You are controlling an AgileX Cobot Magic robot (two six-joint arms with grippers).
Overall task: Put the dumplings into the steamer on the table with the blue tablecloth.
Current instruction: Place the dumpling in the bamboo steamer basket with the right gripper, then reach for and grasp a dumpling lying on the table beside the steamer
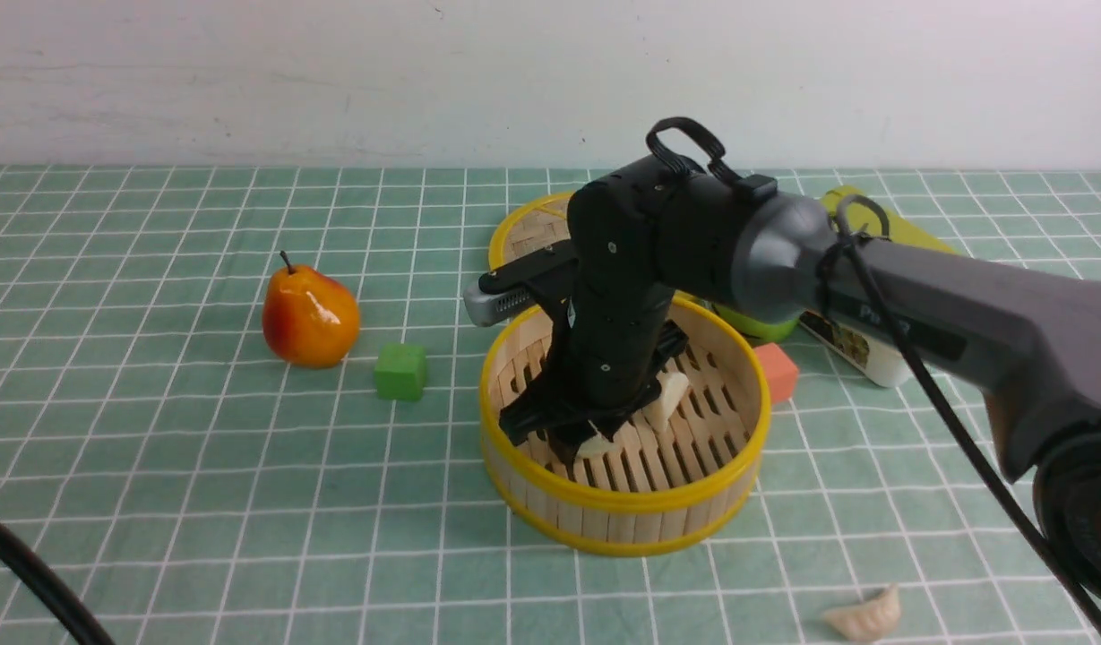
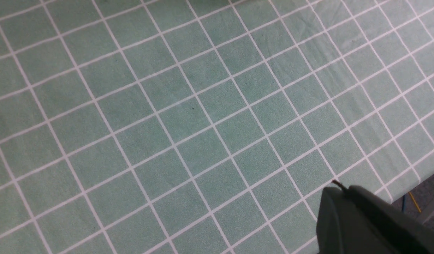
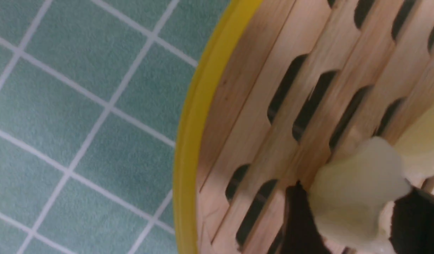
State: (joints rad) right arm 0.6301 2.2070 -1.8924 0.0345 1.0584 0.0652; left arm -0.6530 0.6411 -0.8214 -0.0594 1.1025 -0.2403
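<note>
- Your right end effector [image 1: 586, 439] is inside the steamer [image 1: 622, 521], around a dumpling [image 3: 351, 197] on its floor; gripping or let go, I cannot tell.
- Open wide, then lift straight up, clear of the steamer's rim.

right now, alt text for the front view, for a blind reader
The right gripper reaches into the steamer, a dumpling between its jaws and a second dumpling beside it. A third dumpling, a pear and a green cube lie on the cloth.

Right arm [image 1: 917, 296] reaching leftward, wrist bent down, right gripper [image 1: 572, 434] pointing downward
</note>
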